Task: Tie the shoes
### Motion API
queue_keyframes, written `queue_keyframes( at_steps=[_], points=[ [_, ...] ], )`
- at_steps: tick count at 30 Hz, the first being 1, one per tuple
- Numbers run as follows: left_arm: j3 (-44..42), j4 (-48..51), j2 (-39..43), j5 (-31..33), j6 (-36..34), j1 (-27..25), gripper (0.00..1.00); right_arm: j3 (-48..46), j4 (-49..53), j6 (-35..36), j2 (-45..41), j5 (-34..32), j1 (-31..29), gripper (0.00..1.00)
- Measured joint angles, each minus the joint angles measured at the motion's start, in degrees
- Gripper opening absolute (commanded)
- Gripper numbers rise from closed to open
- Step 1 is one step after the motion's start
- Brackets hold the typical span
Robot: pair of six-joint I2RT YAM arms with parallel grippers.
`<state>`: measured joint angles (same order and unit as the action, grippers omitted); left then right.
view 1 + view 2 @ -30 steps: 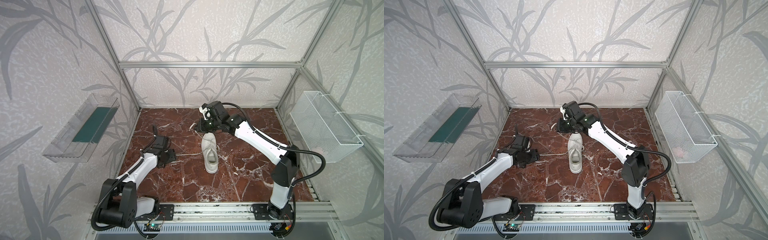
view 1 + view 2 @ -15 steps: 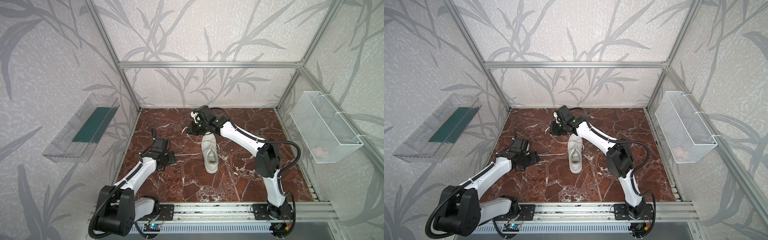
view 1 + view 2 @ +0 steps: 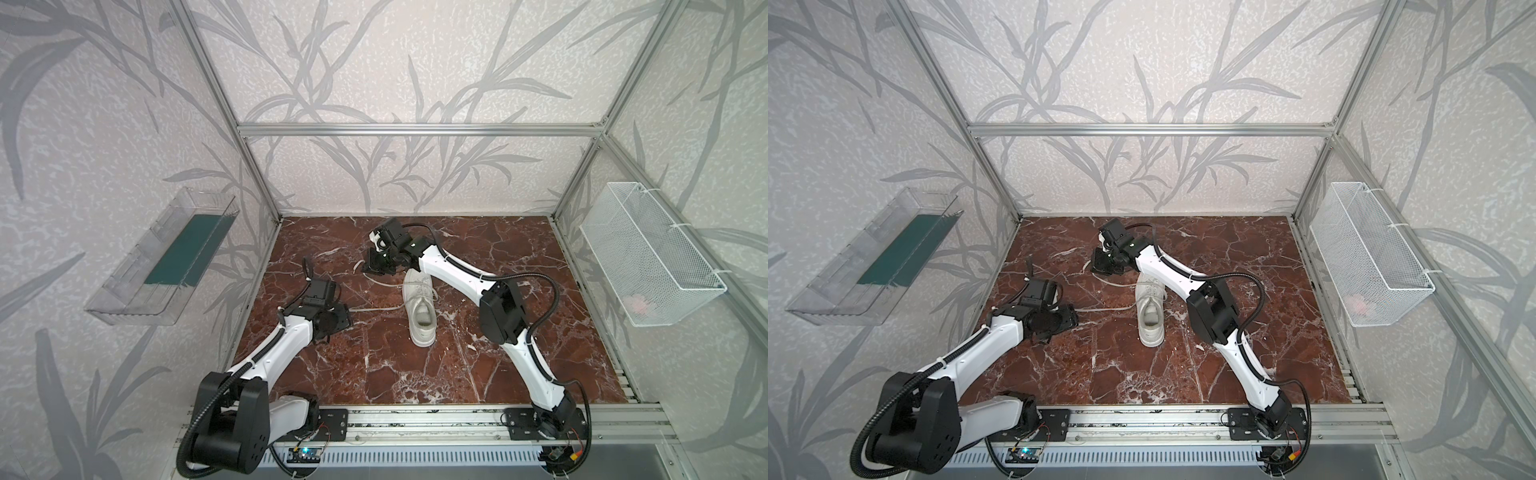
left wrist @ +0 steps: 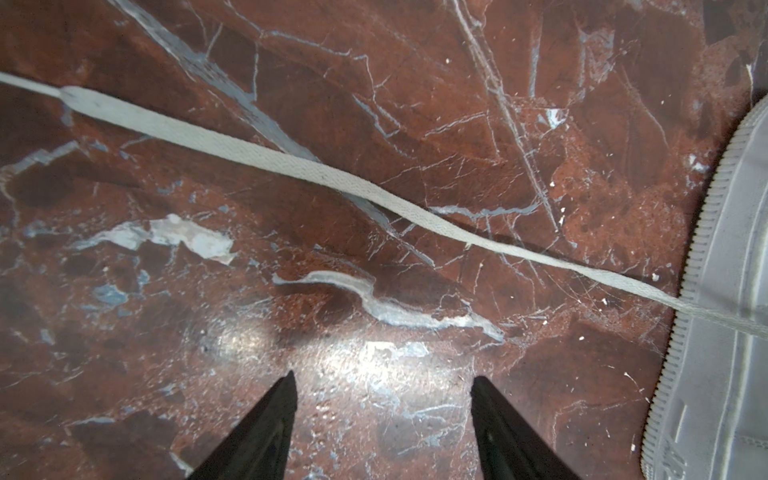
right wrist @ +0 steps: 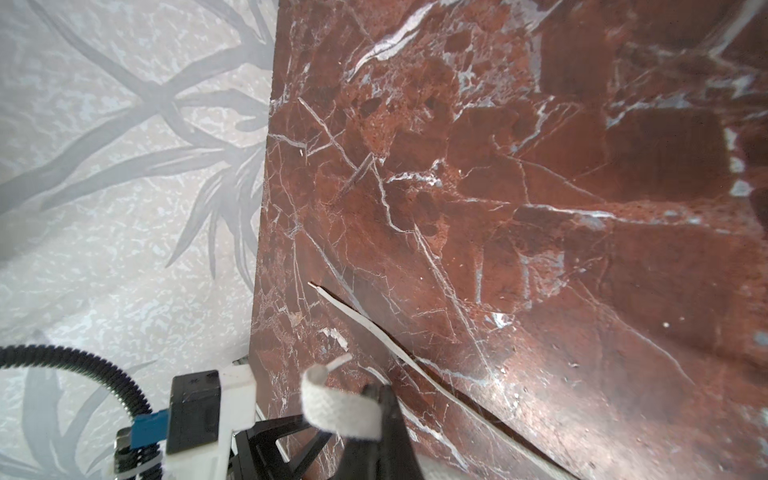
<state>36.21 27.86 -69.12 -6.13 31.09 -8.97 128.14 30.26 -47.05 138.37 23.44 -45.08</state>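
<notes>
1. Found left arm [image 3: 282, 340] stretched low and forward from its base, wrist turned toward the middle.
2. Noted left gripper [image 4: 382, 378] open, fingers [image 4: 266, 428] well apart, nothing between them.
3. Found right arm [image 3: 453, 274] reaching far forward and across the middle, elbow raised, forearm sloping down to the wrist.
4. Noted right gripper [image 5: 380, 390] closed, pinching a white lace [image 5: 340, 411] at its tips.

We saw a red-brown marble floor [image 3: 374, 374] and pale walls [image 3: 415, 62] with grey leaves. Aluminium bars [image 3: 415, 129] framed them.
</notes>
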Motion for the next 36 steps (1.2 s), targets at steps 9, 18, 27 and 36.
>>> queue_keyframes(
  at_steps=[9,18,27,36],
  points=[
    [-0.5,0.0,0.0,0.0,0.0,0.0,0.69,9.2,2.6,-1.4,8.3,0.0,0.0,0.0],
    [-1.1,0.0,0.0,0.0,0.0,0.0,0.69,14.0,7.7,-1.1,13.4,0.3,0.0,0.61],
    [-1.1,0.0,0.5,0.0,-0.1,-0.1,0.69,13.4,9.5,0.1,13.0,0.6,0.3,0.73],
    [-0.2,-0.5,0.6,-1.9,-5.7,-3.1,0.63,3.4,9.4,3.8,1.9,-0.5,1.9,0.73]
  ],
)
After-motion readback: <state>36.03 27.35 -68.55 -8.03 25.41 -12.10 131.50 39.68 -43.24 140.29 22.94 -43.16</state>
